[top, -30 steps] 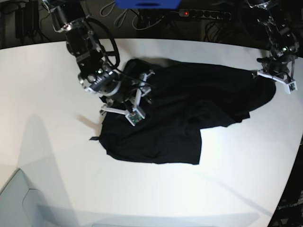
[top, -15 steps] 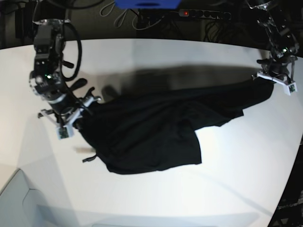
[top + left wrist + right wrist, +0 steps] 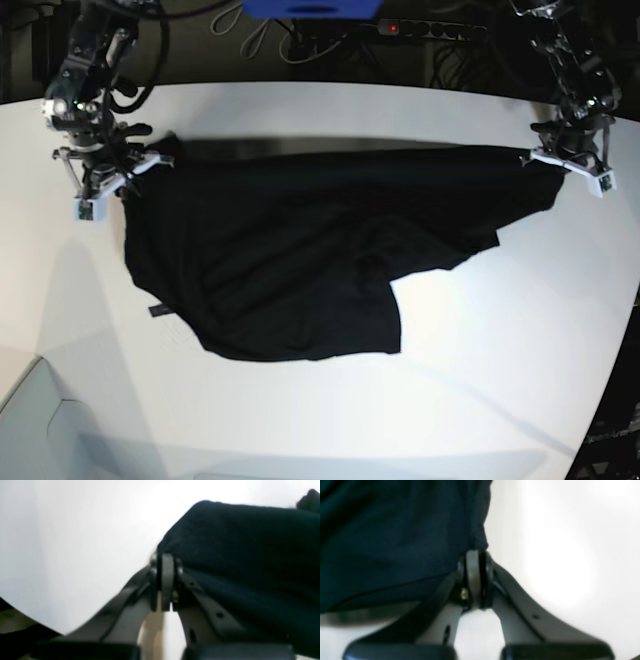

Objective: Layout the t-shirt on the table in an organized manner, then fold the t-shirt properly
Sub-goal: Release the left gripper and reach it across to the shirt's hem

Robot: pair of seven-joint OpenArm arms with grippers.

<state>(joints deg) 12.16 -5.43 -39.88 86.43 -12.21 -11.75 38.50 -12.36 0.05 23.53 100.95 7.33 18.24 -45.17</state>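
Note:
The black t-shirt (image 3: 300,250) is stretched wide across the white table (image 3: 480,370), its upper edge pulled taut between both grippers. At the back left of the base view, my right gripper (image 3: 118,178) is shut on one end of that edge. My left gripper (image 3: 562,158) is shut on the other end at the back right. The lower part of the shirt lies rumpled, with a fold hanging toward the front. In the right wrist view the pads (image 3: 473,565) pinch dark cloth (image 3: 395,542). The left wrist view shows its pads (image 3: 167,570) clamped on cloth (image 3: 250,555).
A blue object (image 3: 310,8), a power strip (image 3: 430,30) and cables lie behind the table's far edge. The table's curved edge (image 3: 612,380) runs down the right side. A pale grey surface (image 3: 30,430) sits at the lower left corner.
My right gripper moved left and back from near the table's middle and closed on the shirt. The shirt went from bunched to stretched wide. The left gripper shifted slightly left.

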